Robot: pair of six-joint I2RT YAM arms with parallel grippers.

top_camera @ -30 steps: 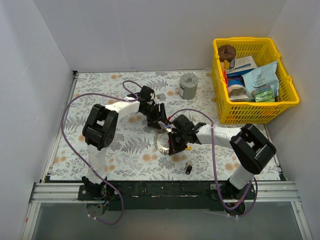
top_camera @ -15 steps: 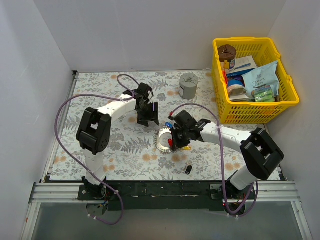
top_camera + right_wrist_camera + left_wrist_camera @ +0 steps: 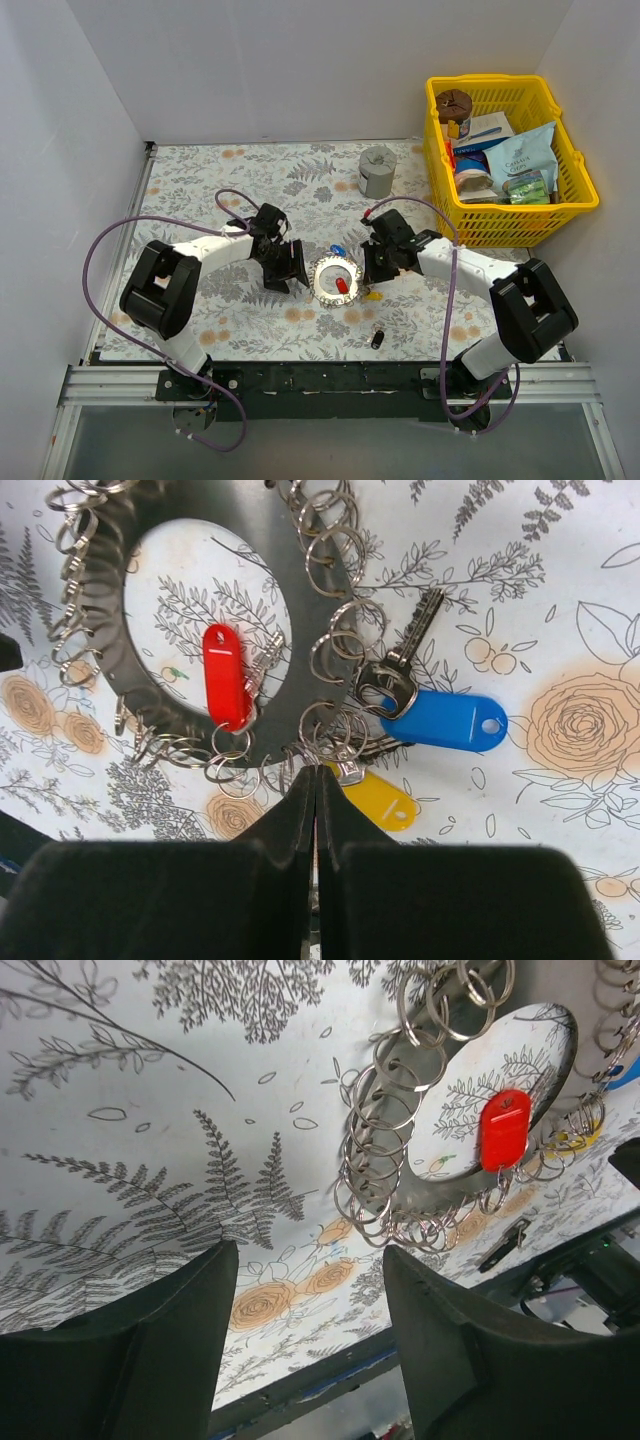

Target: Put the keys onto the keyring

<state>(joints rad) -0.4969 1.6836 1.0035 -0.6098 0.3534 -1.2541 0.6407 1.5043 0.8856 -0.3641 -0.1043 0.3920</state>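
Smack in the middle of the floral table cover [image 3: 190,170], between the two arms, the keyring [image 3: 322,280] is lying flat. Up close it's a dark flat band fringed all the way round with little silver split rings. A red tag [image 3: 225,675] sits inside the hole of the band, its lower end down among the small rings. Just outside the band, a silver key [image 3: 415,630] shares a split ring with a blue tag [image 3: 445,720]. A yellow tag [image 3: 380,798] lies right below that, partly hidden behind the right arm's fingers. None of the tag faces I can see give me anything to read.

The left gripper [image 3: 310,1250] is just left of the keyring in the overhead view. Its jaws are spread wide, with only bare mat showing between them. The right gripper [image 3: 316,772] is on the other side, fingers pressed tight together. Its tips are right at the fringe of split rings next to the yellow tag, and I honestly can't tell if it's pinching anything.

Other stuff on the table:
- A small black key fob [image 3: 377,338] sits near the front edge.
- A grey cup [image 3: 378,172] stands toward the back.
- A yellow basket [image 3: 500,228] on the right is full of packets.
- A light-blue bag [image 3: 525,150] in it has printing on it, but it's too small to make out.
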